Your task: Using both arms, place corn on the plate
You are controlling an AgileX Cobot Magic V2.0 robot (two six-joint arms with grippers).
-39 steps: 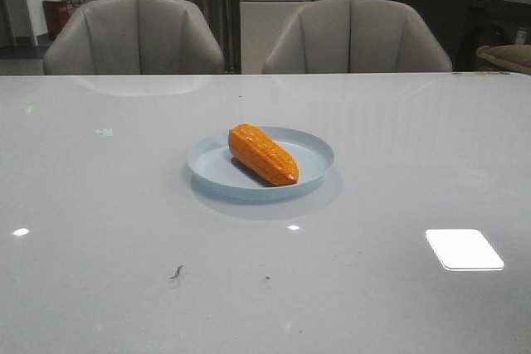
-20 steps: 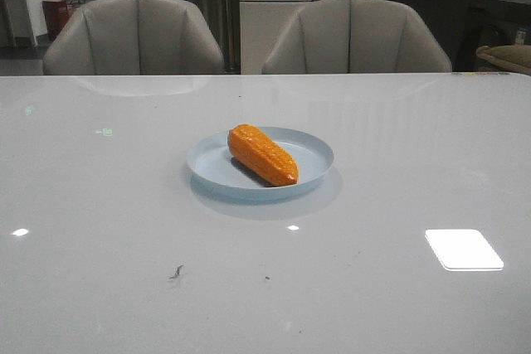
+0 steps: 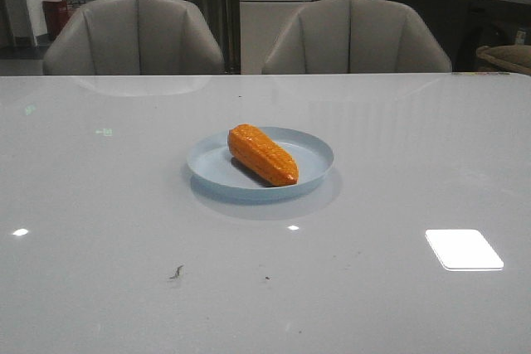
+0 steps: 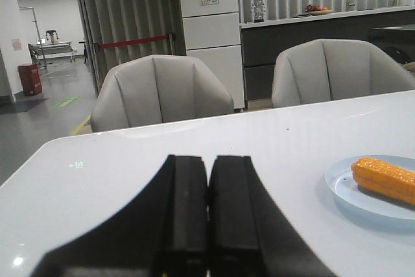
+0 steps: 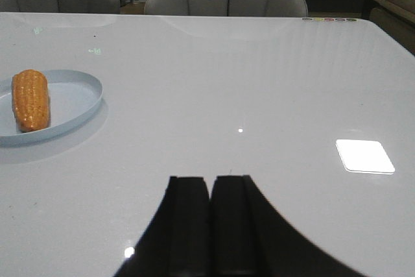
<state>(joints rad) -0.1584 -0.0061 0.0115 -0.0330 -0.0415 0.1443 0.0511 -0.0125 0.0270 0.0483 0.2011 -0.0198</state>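
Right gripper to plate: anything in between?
Nothing. In the right wrist view only bare white table separates the shut right gripper from the plate holding the corn.

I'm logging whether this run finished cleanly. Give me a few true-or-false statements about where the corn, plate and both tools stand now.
1. The corn lies on the plate. True.
2. The left tool grips the corn. False: it is shut on nothing, away from the plate.
3. The right tool is shut. True.
4. The corn stands upright. False: it lies on its side.
5. The plate sits on a chair. False: it rests on the table.
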